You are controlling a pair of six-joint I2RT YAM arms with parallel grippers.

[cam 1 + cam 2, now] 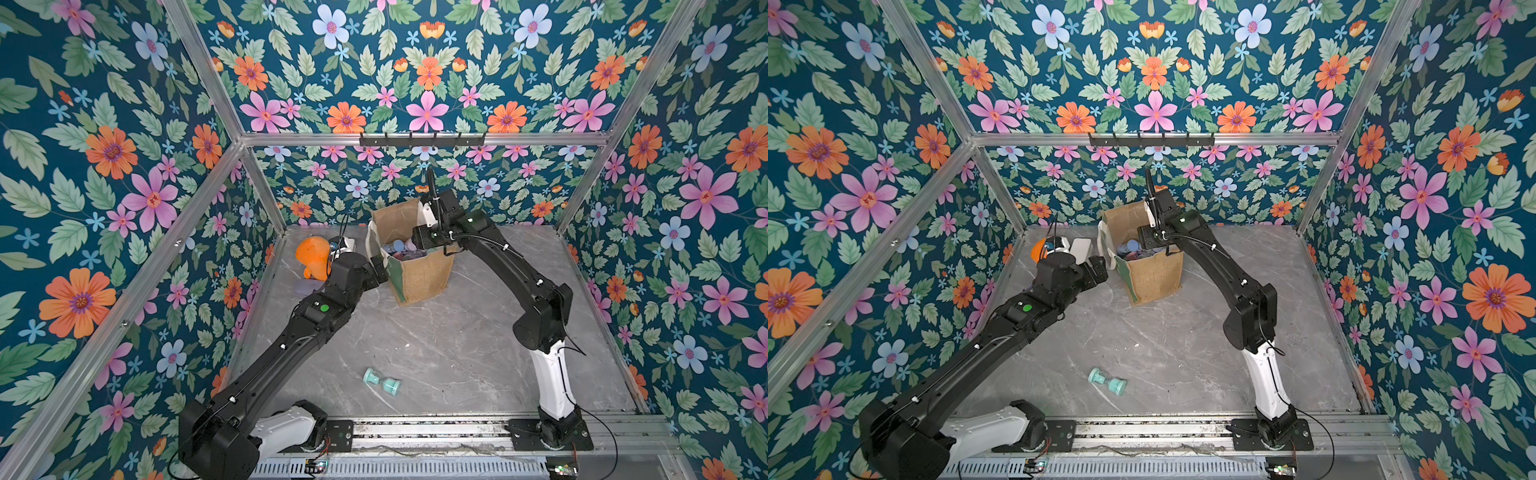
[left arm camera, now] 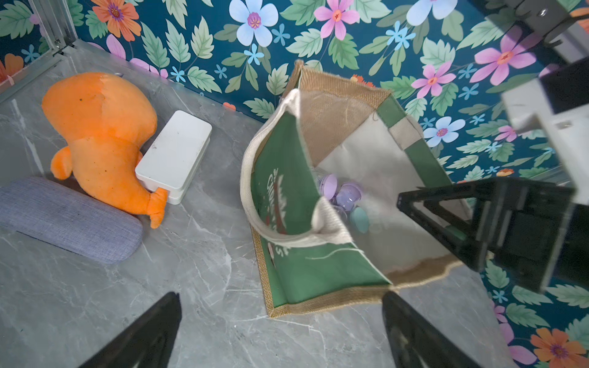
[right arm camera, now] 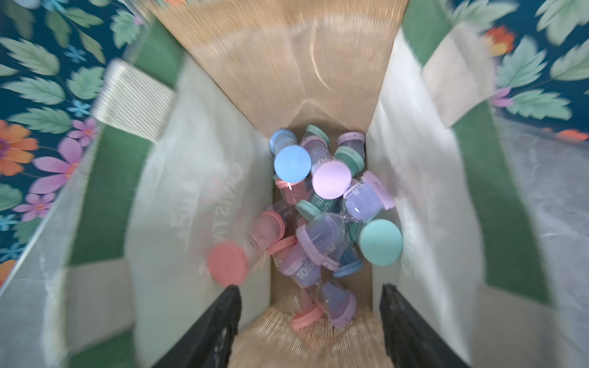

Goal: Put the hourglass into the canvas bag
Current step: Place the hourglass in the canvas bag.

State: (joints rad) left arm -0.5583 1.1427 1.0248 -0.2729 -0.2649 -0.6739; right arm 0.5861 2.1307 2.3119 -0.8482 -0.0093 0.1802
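Note:
The tan canvas bag [image 1: 419, 276] [image 1: 1156, 280] stands upright at the back of the table, its green side panel [image 2: 318, 264] facing my left arm. Several pastel hourglasses [image 3: 322, 204] are piled on its bottom. One pink hourglass [image 3: 245, 248] looks blurred against the pale lining. My right gripper [image 3: 310, 291] hangs over the bag's mouth, open, with nothing between its fingers. My left gripper [image 2: 280, 298] [image 1: 376, 266] is open wide beside the bag's near corner and holds nothing. A teal hourglass [image 1: 382, 381] [image 1: 1106, 380] lies on its side near the table's front.
An orange plush toy [image 2: 102, 137] [image 1: 313, 255], a white box [image 2: 175, 153] and a grey-blue fabric case [image 2: 63, 220] sit left of the bag by the back wall. A black hook rail [image 1: 422, 139] runs along the rear frame. Floral walls close three sides.

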